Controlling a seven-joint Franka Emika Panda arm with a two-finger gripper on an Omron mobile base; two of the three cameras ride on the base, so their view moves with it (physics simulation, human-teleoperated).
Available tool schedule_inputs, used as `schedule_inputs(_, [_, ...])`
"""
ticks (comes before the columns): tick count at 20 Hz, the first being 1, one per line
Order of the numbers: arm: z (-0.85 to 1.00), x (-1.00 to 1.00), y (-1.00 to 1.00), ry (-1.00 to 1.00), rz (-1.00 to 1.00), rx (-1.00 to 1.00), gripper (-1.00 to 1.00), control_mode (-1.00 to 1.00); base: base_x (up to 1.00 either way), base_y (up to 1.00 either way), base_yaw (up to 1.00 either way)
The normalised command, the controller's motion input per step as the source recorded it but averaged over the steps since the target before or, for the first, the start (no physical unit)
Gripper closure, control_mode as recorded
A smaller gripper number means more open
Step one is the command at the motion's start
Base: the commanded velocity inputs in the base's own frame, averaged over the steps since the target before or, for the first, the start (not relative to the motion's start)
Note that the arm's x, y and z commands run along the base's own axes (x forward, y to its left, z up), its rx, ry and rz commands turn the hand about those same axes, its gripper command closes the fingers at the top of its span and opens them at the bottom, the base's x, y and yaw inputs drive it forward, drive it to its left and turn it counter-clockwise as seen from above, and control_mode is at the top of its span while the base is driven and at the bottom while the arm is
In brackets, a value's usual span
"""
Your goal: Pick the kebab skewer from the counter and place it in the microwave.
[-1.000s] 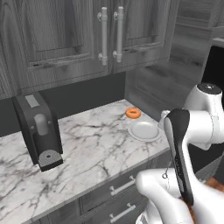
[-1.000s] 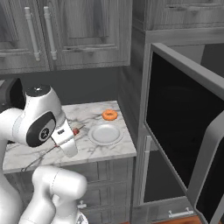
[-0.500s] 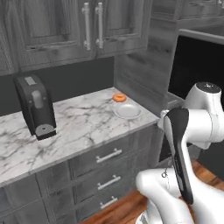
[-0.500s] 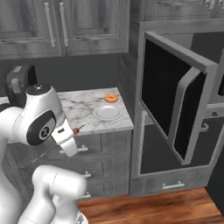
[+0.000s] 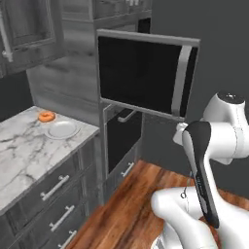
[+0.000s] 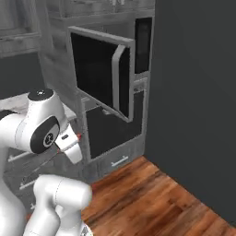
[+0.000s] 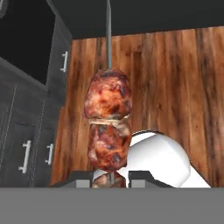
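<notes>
I'm looking at a dark grey kitchen with a wood plank floor (image 5: 131, 194) and a tall dark wall on the right. In the left base view the white marble countertop (image 5: 24, 155) runs along the left, and I count one orange doughnut (image 5: 46, 116) touching the far rim of one pale plate (image 5: 62, 129) near its end. Below the top I can make out three silver bar handles on the drawers (image 5: 56, 187).

There is one microwave (image 5: 146, 75), built into the tall cabinet, and its dark glass door stands swung wide open toward me, the pale curved handle (image 5: 180, 80) on its free edge. From the right base view I see the same door (image 6: 99, 76) at a slant and hanging out over the floor; I cannot see the inside of the box from either side.

In the hand view the kebab skewer (image 7: 108, 124) is right in front of the camera. I count three meat chunks stacked along one thin dark stick, the lowest half hidden between the fingers (image 7: 144, 176). The gripper (image 7: 109, 179) is clamped onto the skewer at its lower end, and the stick's bare tip points away over the floor beside the lower cabinet doors.
</notes>
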Motion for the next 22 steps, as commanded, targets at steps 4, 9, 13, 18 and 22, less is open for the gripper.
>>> schedule_inputs(4, [0.00,0.00,0.00,0.00,0.00,0.00,1.00,1.00,0.00,0.01,-0.98])
schedule_inputs(9, [0.00,0.00,0.00,0.00,0.00,0.00,1.00,1.00,0.04,-0.49,-0.81])
schedule_inputs(13, [0.00,0.00,0.00,0.00,0.00,0.00,1.00,1.00,0.72,-0.29,-0.51])
schedule_inputs(18, [0.00,0.00,0.00,0.00,0.00,0.00,1.00,1.00,1.00,0.26,0.02])
schedule_inputs(22, [0.00,0.00,0.00,0.00,0.00,0.00,1.00,1.00,1.00,0.00,0.47])
